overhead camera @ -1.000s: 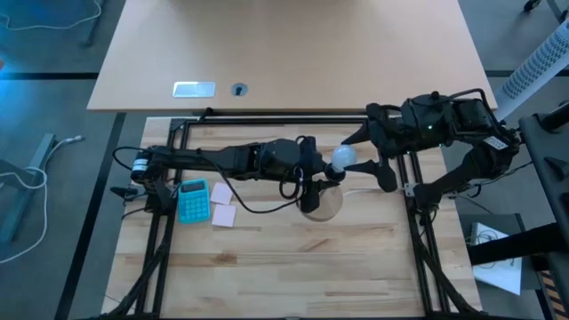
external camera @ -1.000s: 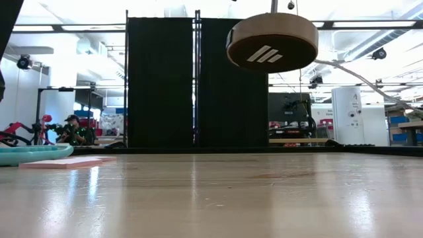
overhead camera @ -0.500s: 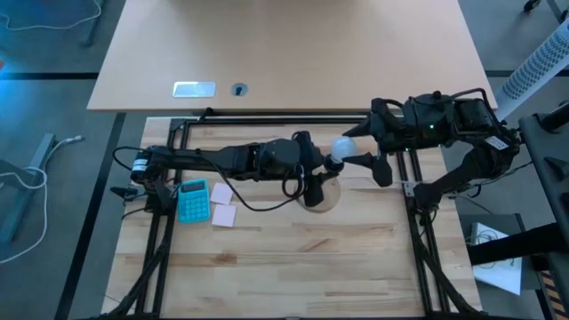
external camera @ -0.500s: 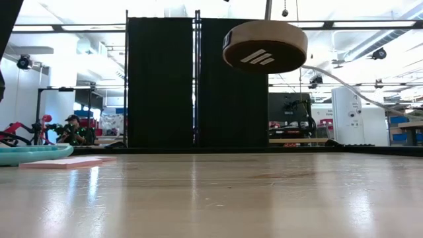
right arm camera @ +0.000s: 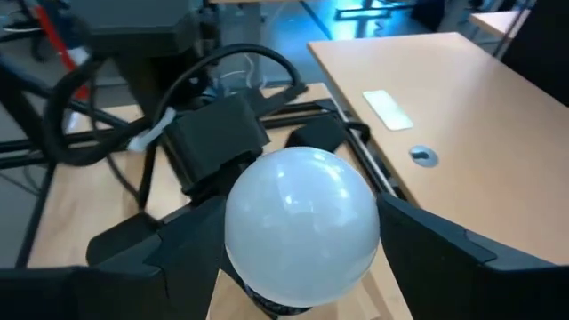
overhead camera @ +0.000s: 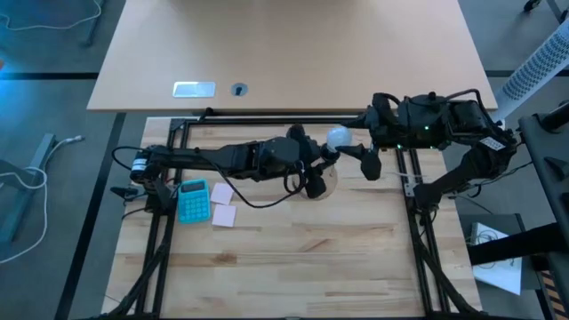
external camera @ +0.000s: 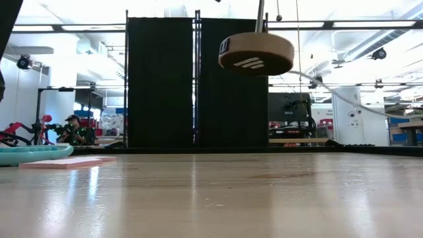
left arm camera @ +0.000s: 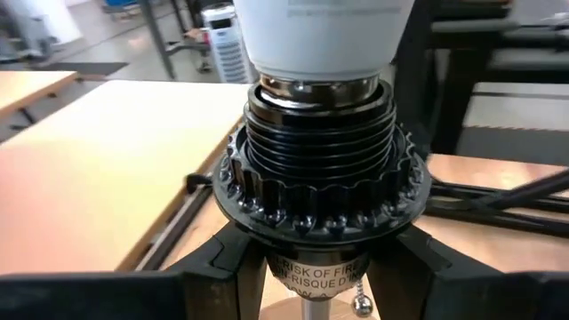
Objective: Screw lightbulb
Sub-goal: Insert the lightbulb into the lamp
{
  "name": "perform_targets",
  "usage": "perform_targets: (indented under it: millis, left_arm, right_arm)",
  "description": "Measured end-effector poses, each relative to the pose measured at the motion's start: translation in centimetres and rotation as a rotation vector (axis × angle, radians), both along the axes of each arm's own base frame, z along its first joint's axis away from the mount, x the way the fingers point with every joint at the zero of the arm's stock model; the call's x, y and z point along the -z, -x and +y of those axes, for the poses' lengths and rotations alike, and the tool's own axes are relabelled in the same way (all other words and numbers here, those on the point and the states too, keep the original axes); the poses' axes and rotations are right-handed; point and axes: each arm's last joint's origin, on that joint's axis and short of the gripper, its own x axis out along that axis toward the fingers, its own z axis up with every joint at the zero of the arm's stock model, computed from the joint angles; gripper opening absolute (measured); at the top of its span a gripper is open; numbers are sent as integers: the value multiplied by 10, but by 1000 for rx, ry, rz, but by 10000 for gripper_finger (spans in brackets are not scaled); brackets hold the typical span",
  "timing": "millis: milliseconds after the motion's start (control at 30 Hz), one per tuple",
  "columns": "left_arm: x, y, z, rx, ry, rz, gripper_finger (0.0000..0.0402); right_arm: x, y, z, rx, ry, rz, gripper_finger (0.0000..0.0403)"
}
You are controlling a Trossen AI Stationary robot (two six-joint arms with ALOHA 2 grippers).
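Observation:
The white lightbulb (right arm camera: 300,227) sits with its screw base in the black ribbed socket (left arm camera: 320,178), which stands on a round wooden disc (external camera: 256,54). The whole lamp hangs high above the table, tilted, with the bulb (overhead camera: 338,136) pointing toward the right arm. My left gripper (overhead camera: 318,164) is shut on the socket's lower part. My right gripper (overhead camera: 354,147) comes from the table's right and is shut on the bulb's globe. My left gripper pinches the socket's narrow neck (left arm camera: 313,271), below the toothed collar, between its two fingers (left arm camera: 222,267). They reach in about level from the table's left, across the neck. The lamp is lifted clear of the table, tilted, its wooden disc hanging free. My right gripper holds the bulb's round globe (right arm camera: 240,222) between its two fingers (right arm camera: 178,244), one on each side. It comes from the table's right, slanting a little downward, in line with the bulb's length. The bulb is clear of the table, its base in the socket.
A teal calculator (overhead camera: 193,200) and pink sticky notes (overhead camera: 222,204) lie at the table's left. A white cord (external camera: 344,99) trails from the lamp. Black frame rails (overhead camera: 267,122) border the wooden table; a lighter tabletop (overhead camera: 284,53) lies beyond the far edge.
My left gripper has turned at the wrist, swinging the lamp so the bulb end has gone toward the table's far edge; the wooden disc has tipped and shifted with it. My right gripper has turned along with the bulb and kept its hold.

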Motion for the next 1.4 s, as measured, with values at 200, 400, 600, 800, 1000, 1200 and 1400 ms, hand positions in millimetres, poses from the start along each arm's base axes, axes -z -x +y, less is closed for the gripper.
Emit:
perform_targets:
  millis: [200, 400, 600, 800, 1000, 1200, 1400]
  left_arm:
    - [0, 1, 5, -54, -27, 5, 143]
    - [0, 2, 7, -124, -57, 11, 143]
    - [-1, 2, 14, -200, -64, 1, 143]
    - [0, 3, 26, -245, -31, -12, 143]
    - [-3, 3, 31, -259, -74, -15, 143]
    - [-6, 5, 30, -254, -77, -20, 143]
    - [-4, 4, 30, -247, -88, 3, 143]
  right_arm:
    - [4, -14, -2, 92, -18, -10, 277]
    - [8, -24, -4, 229, -47, -33, 280]
    - [9, -32, -6, 349, -65, -81, 274]
    - [13, -40, -11, 451, -72, -103, 279]
    - [16, -40, -16, 482, -154, -106, 305]
    - [9, -25, -16, 458, -165, -116, 341]
    - [-7, -2, -14, 283, -168, -104, 350]
